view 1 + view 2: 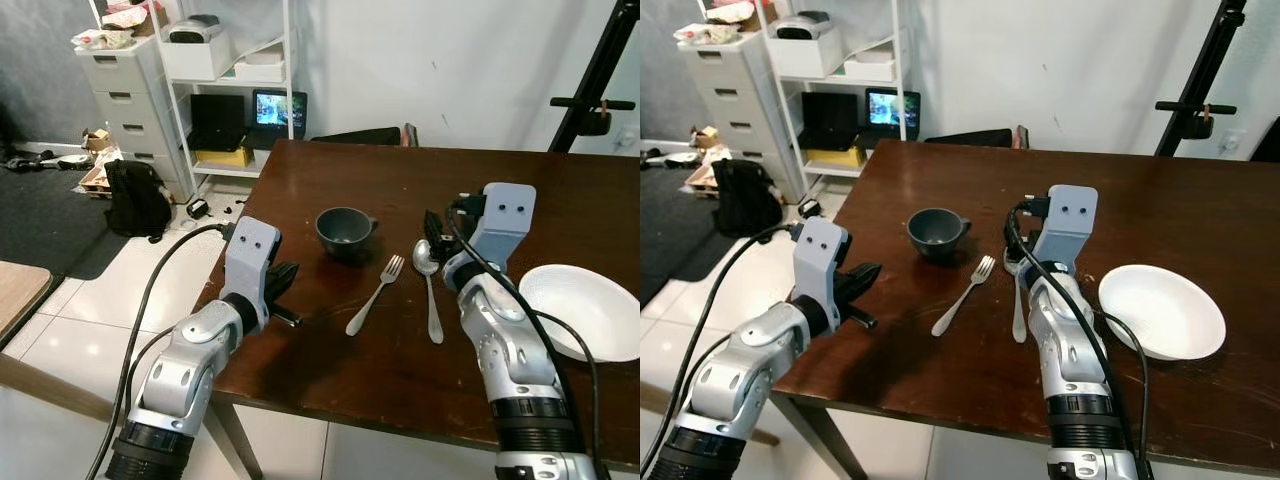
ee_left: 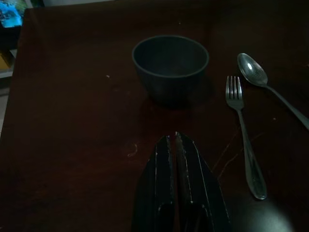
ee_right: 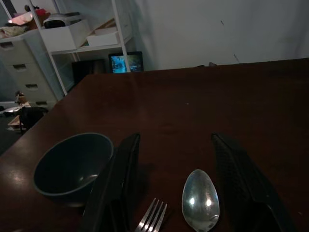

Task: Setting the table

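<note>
On dark brown wooden table (image 1: 560, 190): grey cup (image 1: 345, 233) at centre, handle toward 3 o'clock; silver fork (image 1: 376, 294) just beside it at 4 o'clock, tines toward cup; silver spoon (image 1: 429, 285) just at 3 o'clock of fork, bowl uppermost, lying at an angle to it. White bowl (image 1: 582, 310) at 3 o'clock near table edge, well apart from cutlery. Right gripper (image 3: 176, 179) poised over spoon's bowl, fingers spread wide, touching nothing. Left gripper (image 2: 175, 145) at 8 o'clock of cup, fingers pressed together, empty, pointing at cup.
</note>
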Motion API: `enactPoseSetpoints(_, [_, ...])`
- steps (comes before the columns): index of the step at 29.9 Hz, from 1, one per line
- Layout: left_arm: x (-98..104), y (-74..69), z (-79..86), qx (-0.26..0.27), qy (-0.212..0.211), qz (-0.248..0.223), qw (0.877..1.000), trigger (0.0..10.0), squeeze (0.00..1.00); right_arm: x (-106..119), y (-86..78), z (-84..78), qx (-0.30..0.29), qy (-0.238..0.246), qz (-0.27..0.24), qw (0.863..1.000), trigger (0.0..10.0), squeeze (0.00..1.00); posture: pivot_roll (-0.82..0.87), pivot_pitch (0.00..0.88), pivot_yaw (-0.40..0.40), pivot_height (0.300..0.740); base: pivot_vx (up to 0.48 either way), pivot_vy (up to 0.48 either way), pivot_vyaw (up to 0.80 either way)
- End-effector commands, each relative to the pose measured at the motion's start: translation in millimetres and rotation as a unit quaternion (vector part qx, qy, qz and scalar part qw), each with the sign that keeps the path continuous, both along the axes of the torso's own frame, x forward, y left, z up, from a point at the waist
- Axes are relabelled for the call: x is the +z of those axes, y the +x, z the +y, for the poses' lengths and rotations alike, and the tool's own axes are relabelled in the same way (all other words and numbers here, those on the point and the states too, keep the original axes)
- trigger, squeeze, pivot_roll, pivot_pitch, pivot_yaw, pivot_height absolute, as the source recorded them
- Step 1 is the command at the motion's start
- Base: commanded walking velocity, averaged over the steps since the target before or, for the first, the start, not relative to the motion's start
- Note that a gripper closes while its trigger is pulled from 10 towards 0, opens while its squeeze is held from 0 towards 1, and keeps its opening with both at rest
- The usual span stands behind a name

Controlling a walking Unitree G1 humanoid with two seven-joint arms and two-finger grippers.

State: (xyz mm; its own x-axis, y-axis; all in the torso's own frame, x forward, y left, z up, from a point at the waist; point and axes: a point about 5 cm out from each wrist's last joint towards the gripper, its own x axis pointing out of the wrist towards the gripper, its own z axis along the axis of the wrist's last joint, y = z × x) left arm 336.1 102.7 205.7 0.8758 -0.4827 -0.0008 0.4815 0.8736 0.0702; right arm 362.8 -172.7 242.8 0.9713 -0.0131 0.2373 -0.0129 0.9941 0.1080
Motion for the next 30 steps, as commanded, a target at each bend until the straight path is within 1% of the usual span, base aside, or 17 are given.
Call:
enactPoseSetpoints(1, [-8.2, -0.2, 1.7, 0.004, 0.003, 0.013, 1.0, 10.0, 0.0, -4.4, -1.1, 1.0, 0.001, -0.001, 0.005, 1.0, 10.0, 0.0, -0.05, 0.121, 0.115, 0.74, 0.0, 0.0, 0.0])
enactPoseSetpoints(13, [-8.5, -0.6, 2.8, 0.002, 0.002, 0.014, 1.0, 10.0, 0.0, -4.9, -1.1, 2.2, 0.004, -0.002, 0.007, 1.0, 10.0, 0.0, -0.05, 0.119, 0.116, 0.74, 0.0, 0.0, 0.0])
enactPoseSetpoints(16, [-8.5, -2.5, 0.6, -0.021, 0.002, 0.02, 1.0, 10.0, 0.0, -4.2, -0.8, 3.2, 0.005, -0.004, 0.007, 1.0, 10.0, 0.0, -0.05, 0.123, 0.122, 0.74, 0.0, 0.0, 0.0])
enactPoseSetpoints(17, [-8.5, -2.5, 0.6, -0.021, 0.002, 0.02, 1.0, 10.0, 0.0, -4.2, -0.8, 3.2, 0.005, -0.004, 0.007, 1.0, 10.0, 0.0, -0.05, 0.123, 0.122, 0.74, 0.0, 0.0, 0.0])
enactPoseSetpoints(19, [-9.3, -5.6, 1.4, -0.051, 0.005, 0.03, 0.998, 10.0, 0.0, -4.2, -0.3, 4.8, 0.01, -0.006, 0.009, 1.0, 10.0, 0.0, -0.04, 0.136, 0.128, 0.74, 0.0, 0.0, 0.0])
enactPoseSetpoints(21, [-8.3, -5.8, 2.7, -0.055, 0.006, 0.029, 0.998, 10.0, 0.0, -4.3, 0.1, 5.1, 0.011, -0.007, 0.01, 1.0, 10.0, 0.0, -0.04, 0.132, 0.127, 0.74, 0.0, 0.0, 0.0])
enactPoseSetpoints(25, [-5.0, -4.9, 7.3, -0.071, 0.015, 0.022, 0.997, 10.0, 0.0, -5.2, 0.7, 6.9, 0.018, -0.006, 0.011, 1.0, 10.0, 0.0, -0.04, 0.133, 0.127, 0.74, 0.0, 0.0, 0.0])
enactPoseSetpoints(26, [0.6, -1.7, 9.8, -0.074, 0.016, 0.018, 0.997, 10.0, 0.0, -6.7, 2.0, 8.2, 0.021, -0.008, 0.017, 1.0, 10.0, 0.0, -0.04, 0.138, 0.12, 0.74, 0.0, 0.0, 0.0])
enactPoseSetpoints(27, [3.6, -1.2, 10.1, -0.081, 0.012, 0.017, 0.996, 10.0, 0.0, -7.3, 2.6, 9.7, 0.026, -0.009, 0.018, 0.999, 10.0, 0.0, -0.04, 0.139, 0.122, 0.74, 0.0, 0.0, 0.0])
enactPoseSetpoints(29, [5.0, -1.2, 9.8, -0.09, 0.02, 0.013, 0.996, 10.0, 0.0, -7.8, 3.0, 11.7, 0.031, -0.01, 0.02, 0.999, 10.0, 0.0, -0.04, 0.139, 0.122, 0.74, 0.0, 0.0, 0.0])
enactPoseSetpoints(30, [6.6, -0.9, 9.4, -0.093, 0.026, 0.009, 0.995, 10.0, 0.0, -7.6, 3.5, 15.2, 0.04, -0.013, 0.021, 0.999, 10.0, 0.0, -0.04, 0.147, 0.118, 0.74, 0.0, 0.0, 0.0])
